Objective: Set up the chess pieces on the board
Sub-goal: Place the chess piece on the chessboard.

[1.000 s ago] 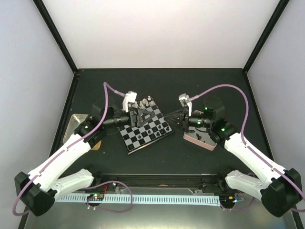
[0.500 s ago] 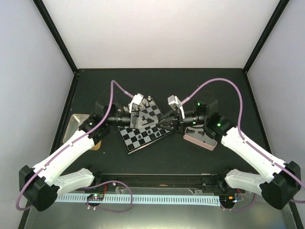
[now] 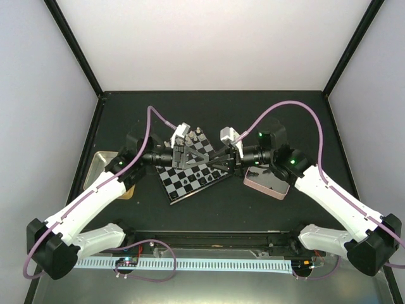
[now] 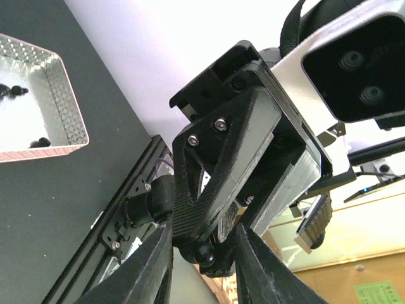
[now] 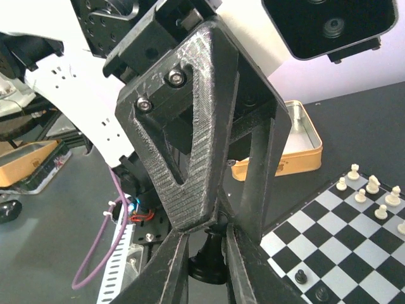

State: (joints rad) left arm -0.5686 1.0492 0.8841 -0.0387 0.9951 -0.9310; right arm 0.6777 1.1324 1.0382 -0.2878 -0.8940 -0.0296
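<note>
Above the checkered board (image 3: pixel 175 197), my two grippers meet tip to tip. My right gripper (image 3: pixel 207 162) (image 5: pixel 207 237) is shut on a glossy black chess piece (image 5: pixel 209 266), whose round base shows between its fingers. My left gripper (image 3: pixel 215 163) (image 4: pixel 204 237) comes from the opposite side. In the right wrist view its two fingers pinch the top of the same black piece (image 4: pixel 204 254). Several white pieces (image 3: pixel 193 136) (image 5: pixel 373 183) stand along the board's far edge. A few black pieces (image 5: pixel 302 276) stand on its near squares.
A pink-rimmed metal tray (image 3: pixel 266 185) (image 4: pixel 63 95) holding a few black pieces lies right of the board under the right arm. A tan-rimmed tray (image 3: pixel 101 166) (image 5: pixel 297 149) lies to the left. Purple cables arch over both wrists.
The right arm swung left over the board with the black piece. The left gripper moved right to meet it, and its wide jaws narrowed around the piece.
</note>
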